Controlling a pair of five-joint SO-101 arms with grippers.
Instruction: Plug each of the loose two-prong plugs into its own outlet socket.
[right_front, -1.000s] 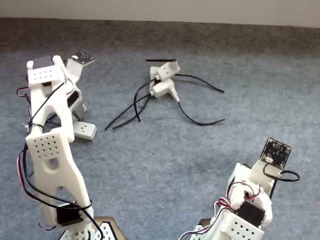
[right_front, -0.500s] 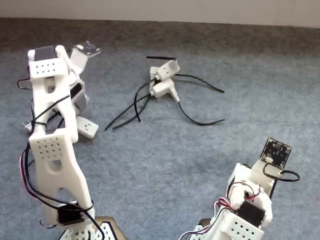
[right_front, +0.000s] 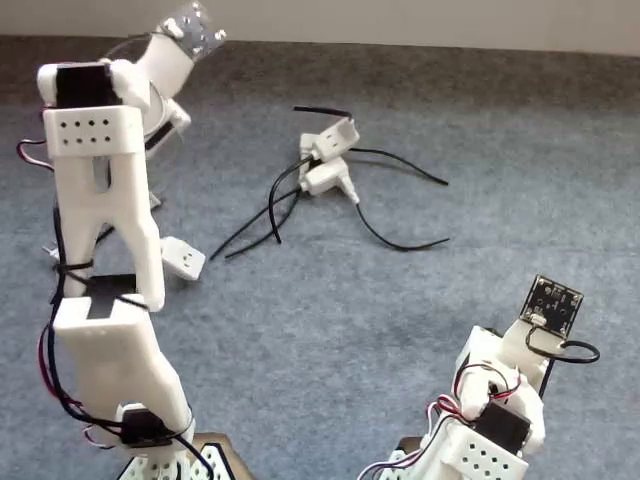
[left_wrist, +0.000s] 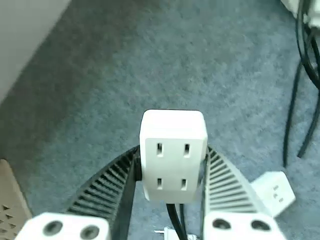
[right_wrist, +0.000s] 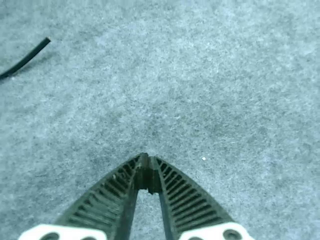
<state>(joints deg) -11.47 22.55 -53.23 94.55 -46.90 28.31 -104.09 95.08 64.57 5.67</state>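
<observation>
The table covering (right_front: 300, 340) is grey cloth with a short, rough, matt nap. On it, in the upper middle of the high view, lie thin black cords (right_front: 400, 246) with a smooth, faintly shiny skin, and plugs (right_front: 325, 178) of smooth white plastic. The outlet socket (left_wrist: 173, 155) at the centre of the left wrist view is smooth white plastic with a soft sheen. It sits in the left gripper (left_wrist: 172, 149), whose fingers (left_wrist: 107, 190) are black, ribbed, matt plastic, like the fingers (right_wrist: 117, 197) of the right gripper (right_wrist: 145, 160). The arm shells (right_front: 100, 190) are white matt plastic.
</observation>
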